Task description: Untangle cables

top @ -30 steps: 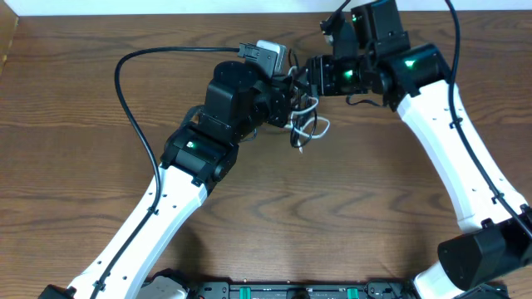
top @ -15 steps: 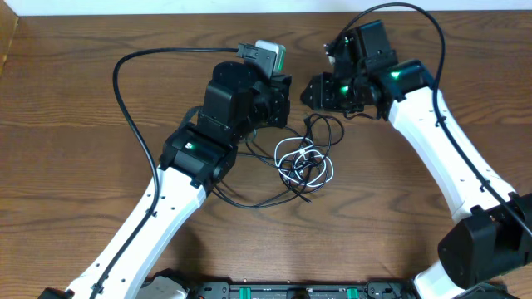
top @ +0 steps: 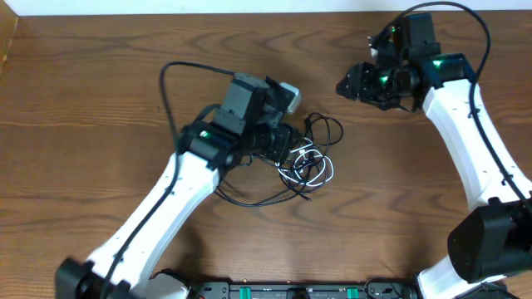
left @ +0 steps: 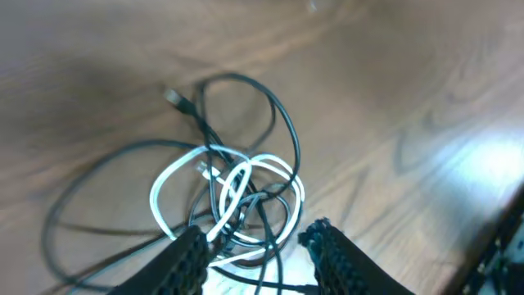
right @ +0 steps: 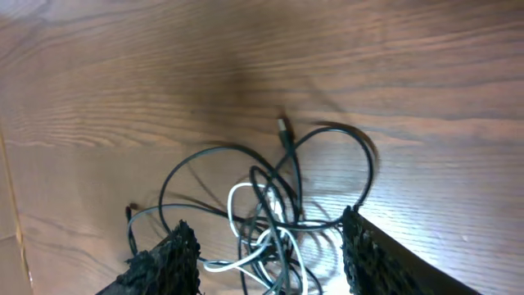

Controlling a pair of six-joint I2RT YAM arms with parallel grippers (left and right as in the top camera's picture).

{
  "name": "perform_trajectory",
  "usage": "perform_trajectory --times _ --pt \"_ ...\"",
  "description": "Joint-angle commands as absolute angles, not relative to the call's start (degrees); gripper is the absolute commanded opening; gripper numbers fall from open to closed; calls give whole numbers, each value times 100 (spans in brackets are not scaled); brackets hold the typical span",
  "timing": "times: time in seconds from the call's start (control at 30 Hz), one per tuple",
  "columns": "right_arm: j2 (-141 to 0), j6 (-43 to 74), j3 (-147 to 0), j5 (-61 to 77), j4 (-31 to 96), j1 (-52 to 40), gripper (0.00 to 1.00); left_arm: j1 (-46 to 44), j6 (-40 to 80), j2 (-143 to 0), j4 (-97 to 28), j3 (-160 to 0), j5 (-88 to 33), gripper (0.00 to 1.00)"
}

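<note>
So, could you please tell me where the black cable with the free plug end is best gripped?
Just behind its plug end, where the black cable sticks out clear of the loops of the white cable at the tangle's far edge. Probably best from above on that side, closing across the cord.

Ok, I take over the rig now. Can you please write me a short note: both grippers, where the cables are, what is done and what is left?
Left gripper: open, holding nothing, over the heap; whether it touches is unclear.
Right gripper: open, empty, raised and off to one side of the heap.
Cables: all in one tangled heap on the table. The white cable is looped in the middle, and the black cables run through and around it.
Done: no cable is separated yet.
Left: free each cable and lay them apart.
</note>
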State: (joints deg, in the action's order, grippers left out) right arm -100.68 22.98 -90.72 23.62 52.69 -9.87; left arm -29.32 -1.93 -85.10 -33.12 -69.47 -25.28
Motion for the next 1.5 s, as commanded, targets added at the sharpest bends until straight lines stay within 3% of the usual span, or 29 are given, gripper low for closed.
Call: perform_trajectory --times 0.0,0.33,0.63,0.77,0.87,0.9,1.17,1.47 --pt "-10040 2062 -9080 2458 5343 -978 56 -2923 -904 -9000 -3334 -7030 -2939 49" --pt "-10040 2003 -9078 2456 5404 -978 57 -2923 -1094 -10057 -3245 -7030 -2331 49" --pt "-10040 1918 -9078 2456 5411 -980 58 -3020 -1087 -10335 -3122 -7030 -2480 47" --pt "-10040 1918 -9078 2456 5408 -980 58 -3096 -1090 -10353 -3116 -6984 -2523 35" --pt "-10040 1909 -9078 2456 5437 -982 58 -3098 -1081 -10370 -3122 -6923 -2519 11" --pt "-10040 1883 -9078 2456 5446 -985 58 -3096 -1055 -10370 -3120 -6908 -2493 8" --pt "-10040 1855 -9078 2484 5494 -985 57 -3094 -373 -10259 -3020 -7048 -1702 7" --pt "-10040 1306 -9078 2956 5481 -1234 56 -3094 117 -9080 -2860 -7487 -1529 7"
